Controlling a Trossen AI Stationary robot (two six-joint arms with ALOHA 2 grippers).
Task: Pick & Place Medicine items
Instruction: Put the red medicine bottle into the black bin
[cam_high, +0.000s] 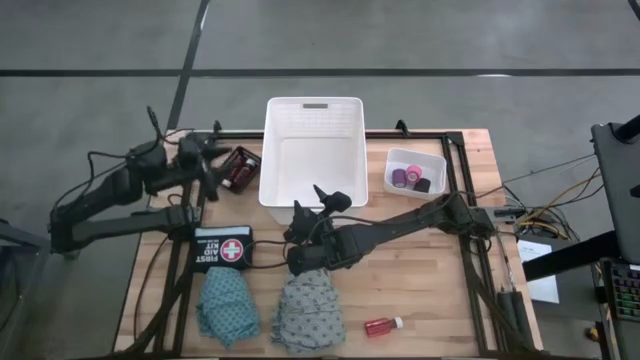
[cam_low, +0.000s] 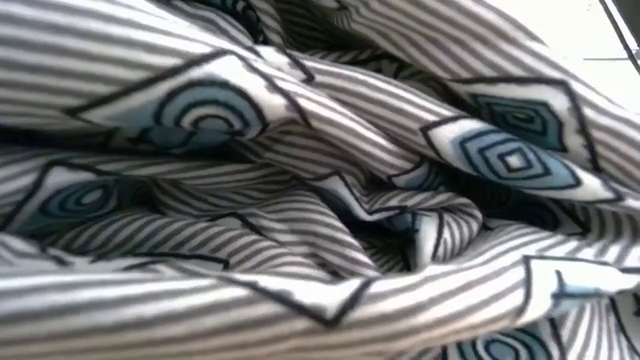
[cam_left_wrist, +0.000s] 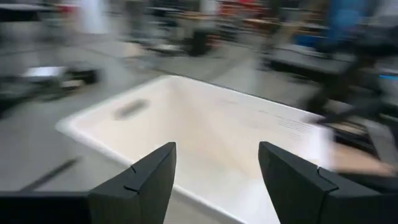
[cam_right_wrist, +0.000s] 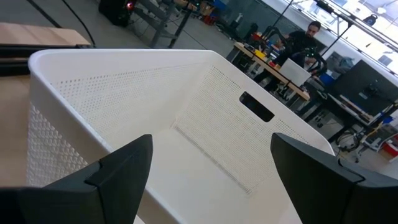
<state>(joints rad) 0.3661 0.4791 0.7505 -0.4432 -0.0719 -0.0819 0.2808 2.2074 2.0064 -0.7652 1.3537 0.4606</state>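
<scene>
left end effector (cam_high: 222, 166): open, empty, beside white bin (cam_high: 312, 150)
right end effector (cam_high: 322, 200): open, empty, at bin's near rim

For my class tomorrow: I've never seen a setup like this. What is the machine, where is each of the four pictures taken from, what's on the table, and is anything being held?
Two dark robot arms work at a wooden table.

One camera looks straight down. One sits at table height, its view filled by the grey cloth. One rides on each wrist, facing the white bin.

On the table: that bin, a small tub of rolls, a dark tray of red bottles, a first aid pouch, a teal cloth, the grey cloth and one red bottle.

The left gripper and right gripper both have open jaws, holding nothing.
</scene>
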